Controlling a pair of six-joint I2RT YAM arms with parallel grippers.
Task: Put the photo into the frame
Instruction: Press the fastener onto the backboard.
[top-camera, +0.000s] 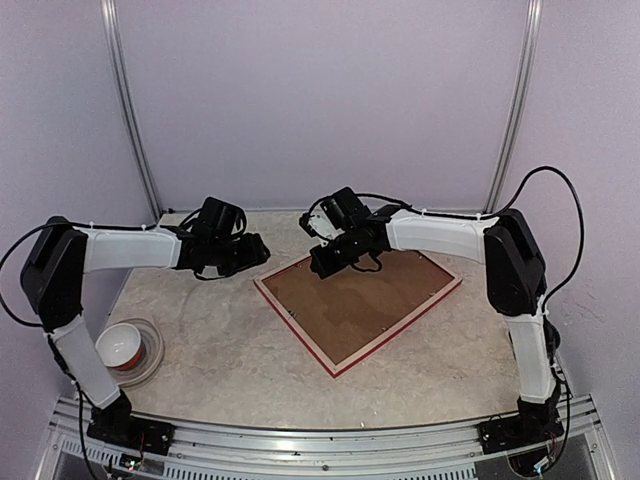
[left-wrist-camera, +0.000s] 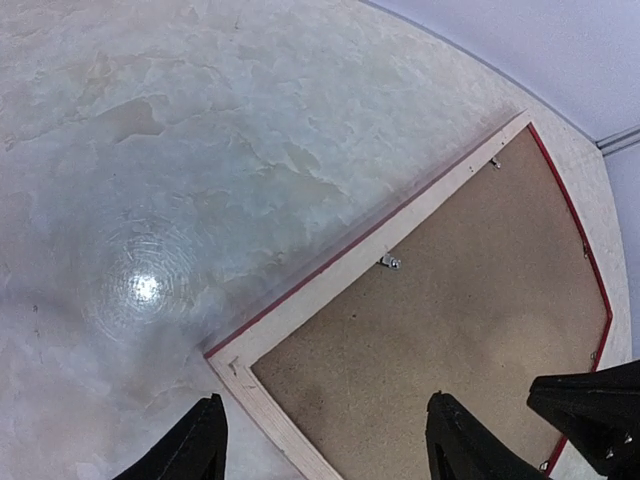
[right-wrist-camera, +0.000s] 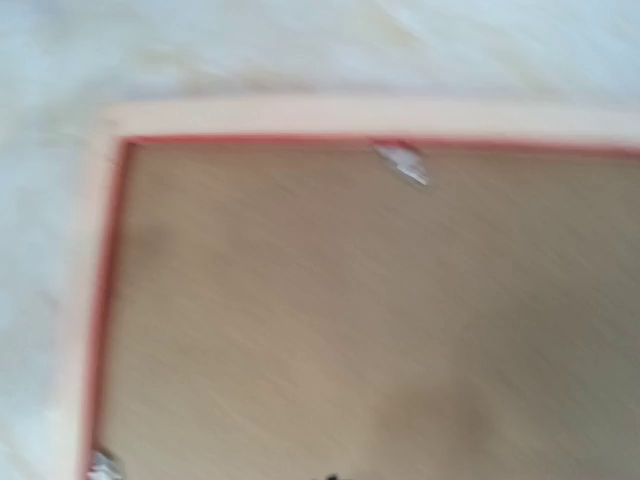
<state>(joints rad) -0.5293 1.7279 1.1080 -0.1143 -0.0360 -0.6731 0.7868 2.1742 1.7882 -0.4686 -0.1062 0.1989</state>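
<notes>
The frame is laid face down in the middle of the table, turned at an angle, and a brown backing board is seen inside its pale rim. The left gripper is held over the frame's left corner, jaws well apart, with nothing between them. The right gripper is placed above the far edge, jaws closed; whether anything is pinched cannot be told.

the brown backing board lies under the right gripper, set inside the frame on the table. the frame's left corner sits just beside the left gripper. a white bowl stands well behind that gripper, toward its arm's base.
</notes>
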